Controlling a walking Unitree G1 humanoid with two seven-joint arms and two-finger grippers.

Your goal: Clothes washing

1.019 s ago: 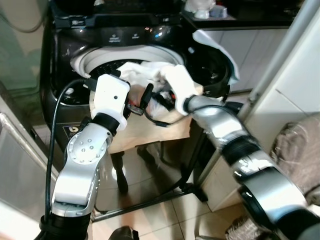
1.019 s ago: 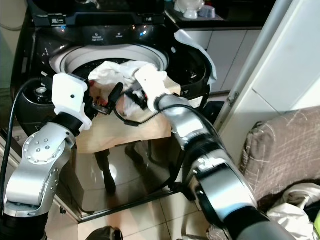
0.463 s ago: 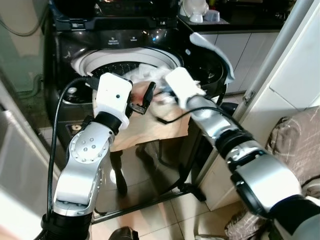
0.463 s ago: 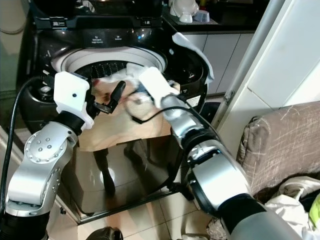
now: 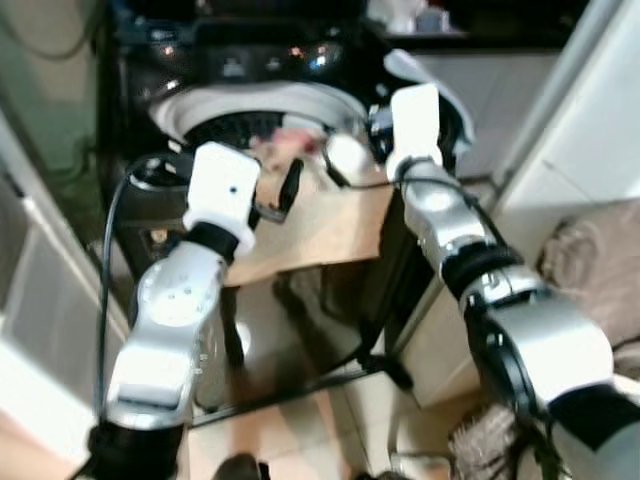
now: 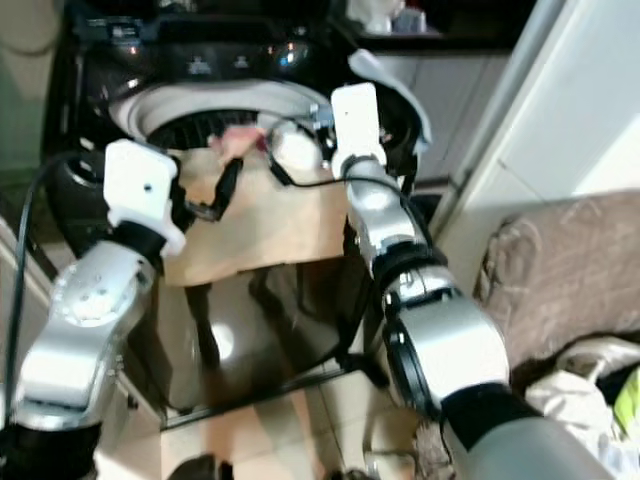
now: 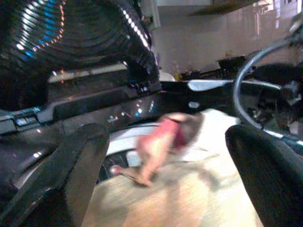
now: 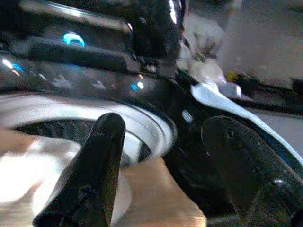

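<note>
A washing machine (image 5: 150, 190) is standing ahead, clothes (image 5: 345, 155) lying at its drum rim (image 5: 250, 100); a sofa (image 6: 560, 260) is sitting to its right.

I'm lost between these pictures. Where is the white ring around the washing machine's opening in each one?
Left eye view: the white ring is at top centre.
Right eye view: upper left of centre.
Left wrist view: a pale arc behind the blurred pink cloth.
Right wrist view: a bright curve beyond the tan sheet.
Shared landmark: the tan sheet beside the ring.
</note>
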